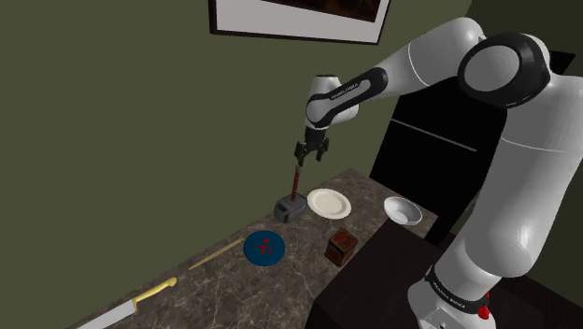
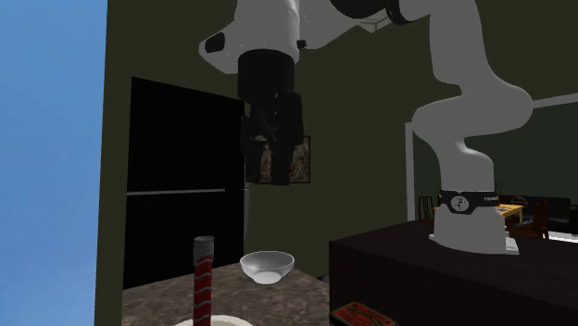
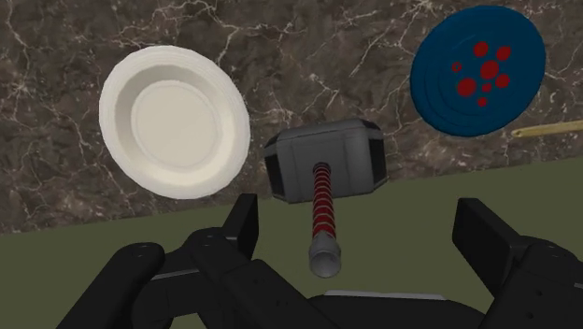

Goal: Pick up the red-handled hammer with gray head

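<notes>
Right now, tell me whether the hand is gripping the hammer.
No: the hand is open, its fingers apart and clear of the upright hammer.

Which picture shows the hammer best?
The wrist view: the hammer stands whole, gray head and red-striped handle, beneath the open tool. The shoulder view shows it small; the second exterior view shows its handle's upper part.

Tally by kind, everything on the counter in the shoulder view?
Plates: 2, white plate and blue plate
Bowl: 1
Hammer: 1
Knife: 1
Small box: 1
Thin stick: 1
Total: 7
</notes>
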